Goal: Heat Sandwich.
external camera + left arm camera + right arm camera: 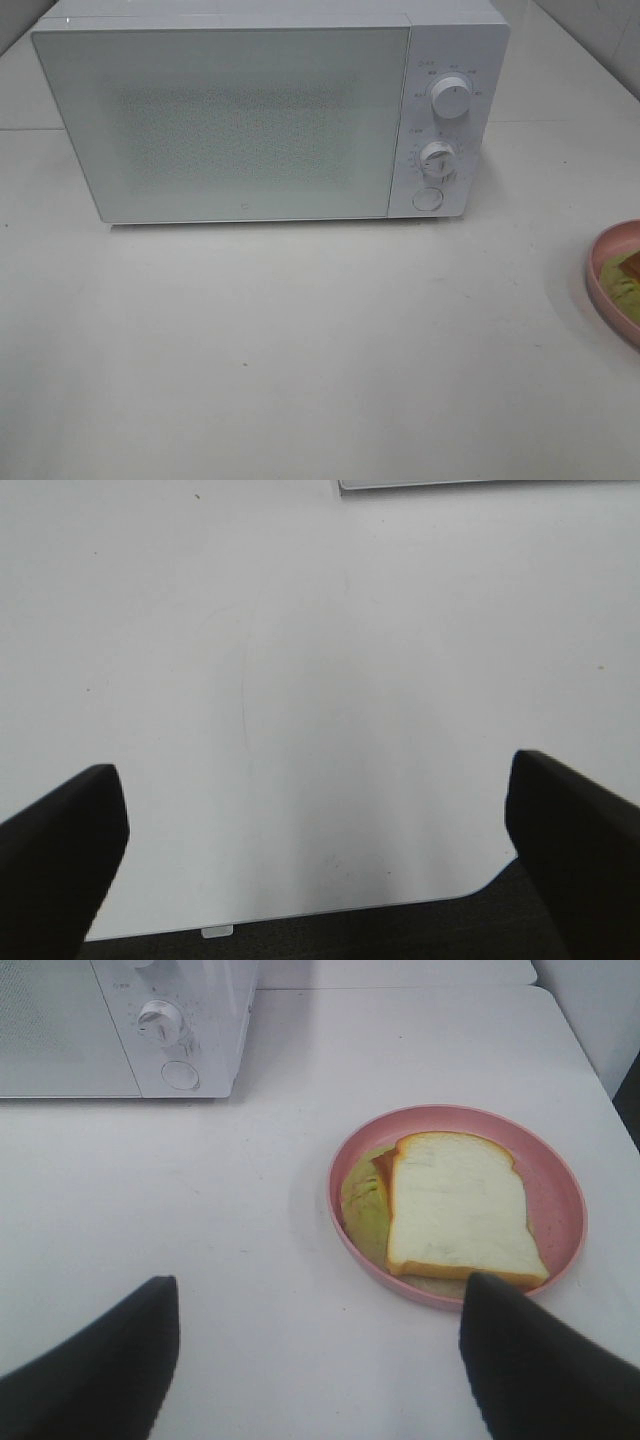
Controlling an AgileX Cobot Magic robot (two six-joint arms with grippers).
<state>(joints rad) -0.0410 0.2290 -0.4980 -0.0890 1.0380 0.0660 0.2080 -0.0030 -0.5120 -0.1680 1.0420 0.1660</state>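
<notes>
The desk (300, 350) under me looks smooth and white with a soft sheen, faintly scuffed in my left wrist view. The microwave (260, 120) has a glossy white plastic shell, and its door shows a fine speckled mesh. The plate (560, 1200) seems matt pink plastic. The sandwich (455, 1210) bread looks soft and porous (crust slightly shiny). My gripper fingers (90, 1370) are matt black.
</notes>
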